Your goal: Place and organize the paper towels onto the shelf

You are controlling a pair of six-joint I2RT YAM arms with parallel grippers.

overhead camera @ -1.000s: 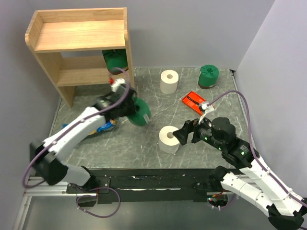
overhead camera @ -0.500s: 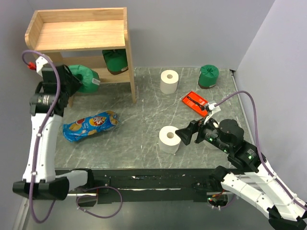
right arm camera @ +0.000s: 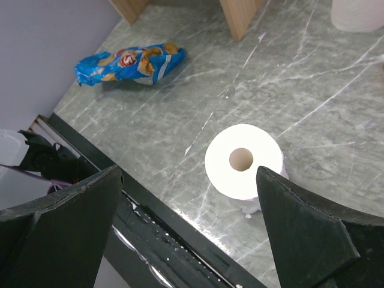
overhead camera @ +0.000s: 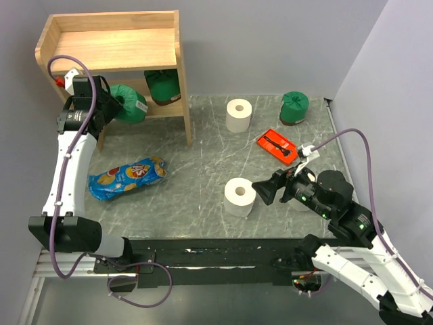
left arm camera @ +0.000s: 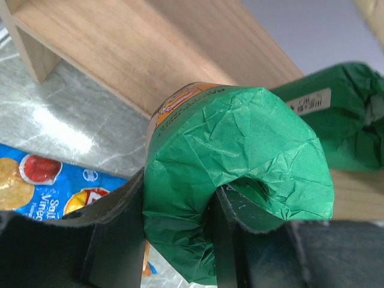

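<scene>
Looks down on a white paper towel roll point(right arm camera: 243, 161), upright on the marbled table point(right arm camera: 312, 90), core up, near centre. Shows right gripper point(right arm camera: 187, 171) spread wide, fingers at 7 and 5 o'clock. Catches blue snack bag point(right arm camera: 129, 63) at 10 o'clock, shelf leg point(right arm camera: 240, 15) at 12, second white roll point(right arm camera: 360, 12) at 1.

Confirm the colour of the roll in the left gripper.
Dark green roll, clearest in the left wrist view.

The shelf point(overhead camera: 111, 49) is hiding the top of a green roll point(overhead camera: 163, 87); the right wrist view's upper edge is cutting off a white roll point(right arm camera: 360, 13).
</scene>
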